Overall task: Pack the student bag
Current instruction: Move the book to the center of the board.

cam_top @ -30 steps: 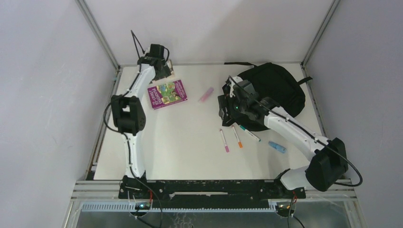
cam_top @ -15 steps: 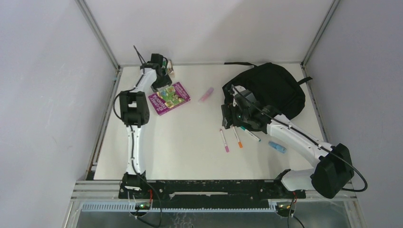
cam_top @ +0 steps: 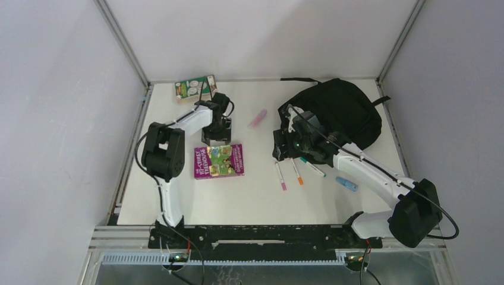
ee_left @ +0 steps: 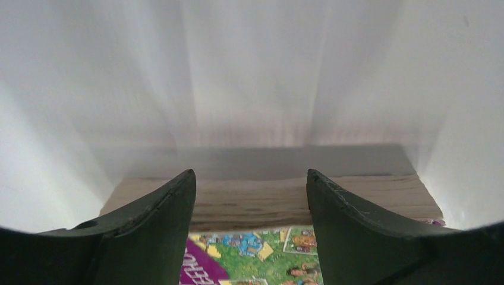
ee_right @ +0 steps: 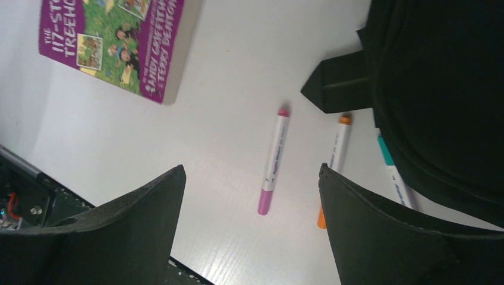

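Student bag (ee_right: 440, 89) lies just beside the right end effector (ee_right: 251, 170) — jaws wide apart, empty.

The purple book's (ee_right: 113, 41) cover reads "117-ST", "TREEHO" and "TERRY DENTON".

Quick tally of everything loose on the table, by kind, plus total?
Books: 2 (purple-covered paperback, green-covered paperback)
White markers: 3 (pink-capped, orange-capped, teal-capped)
Black fabric backpack: 1
Short pink stick: 1
Short light-blue stick: 1
Total: 8
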Controlling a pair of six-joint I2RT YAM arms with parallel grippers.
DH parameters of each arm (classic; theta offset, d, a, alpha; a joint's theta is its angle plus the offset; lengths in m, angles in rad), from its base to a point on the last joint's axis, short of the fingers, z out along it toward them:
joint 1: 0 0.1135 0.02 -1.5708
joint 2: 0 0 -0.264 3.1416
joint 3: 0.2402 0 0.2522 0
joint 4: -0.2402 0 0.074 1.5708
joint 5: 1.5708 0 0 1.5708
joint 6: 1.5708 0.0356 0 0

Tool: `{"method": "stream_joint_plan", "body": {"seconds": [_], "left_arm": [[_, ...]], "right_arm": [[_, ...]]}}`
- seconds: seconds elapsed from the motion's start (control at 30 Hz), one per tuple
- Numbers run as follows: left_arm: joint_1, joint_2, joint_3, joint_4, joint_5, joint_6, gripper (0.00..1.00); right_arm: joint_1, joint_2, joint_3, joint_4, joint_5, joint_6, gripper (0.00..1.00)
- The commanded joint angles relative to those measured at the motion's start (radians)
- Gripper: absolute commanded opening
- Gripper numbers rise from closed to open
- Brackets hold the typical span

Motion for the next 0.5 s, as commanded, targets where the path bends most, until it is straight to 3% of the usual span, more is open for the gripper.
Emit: {"method": "stream_joint_plan", "body": {"seconds": [0.0,0.17,0.3,0.47], "left_arm": [[-0.03,-0.194,-0.066,-0.008,0.068,0.062,0.73],[-0.039,-0.396,-0.127,0.004,0.044,0.0,0.76],[-0.018,-0.533,-0.226,0.004,-0.015,-0.13,0.75],[-0.042,-0.779,-0.512,0.045,-0.02,-0.355,0.75]], "right_arm": [[0.012,0.02,0.009,0.069,-0.092,0.038,0.9],[0.051,0.073,0.041,0.102,-0.178,-0.017,0.9],[0.116,0.192,0.13,0.122,-0.134,-0.107,0.91],[0.124,0.432,0.358,0.113,-0.088,-0.156,0.93]]}}
